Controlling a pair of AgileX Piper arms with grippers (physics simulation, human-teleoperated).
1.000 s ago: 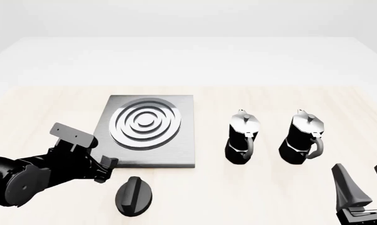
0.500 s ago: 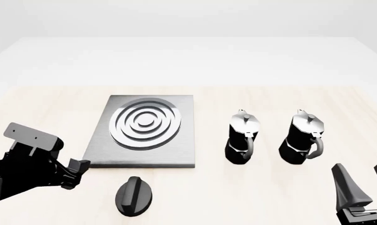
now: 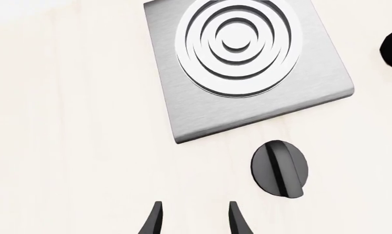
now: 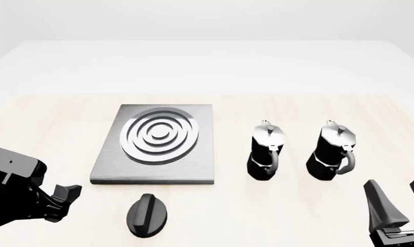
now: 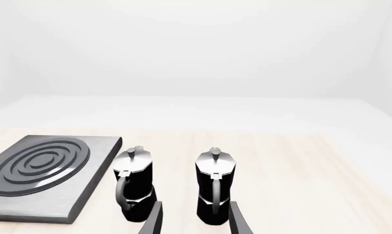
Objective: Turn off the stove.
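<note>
The stove [image 4: 118,167] is a flat brushed-grey slab with silver burner rings, left of the table's centre. Its round black ridged knob [image 4: 147,215] lies apart from it, just in front of the slab's near edge. My left gripper [image 4: 64,201] hovers at the lower left, to the left of the knob and clear of it. The left wrist view looks down on the stove [image 3: 182,107] and the knob [image 3: 279,168]; the left gripper [image 3: 194,222] stands open and empty there. My right gripper [image 4: 397,185] is open at the lower right, far from the knob.
Two black-and-silver moka pots [image 4: 265,151] [image 4: 332,151] stand upright to the right of the stove, also seen in the right wrist view [image 5: 134,183] [image 5: 215,185]. The pale wooden tabletop [image 4: 56,123] runs back to a white far edge.
My left arm has drawn back to the left and towards the near edge, away from the stove's front corner. The knob, stove, pots and right arm have not moved.
</note>
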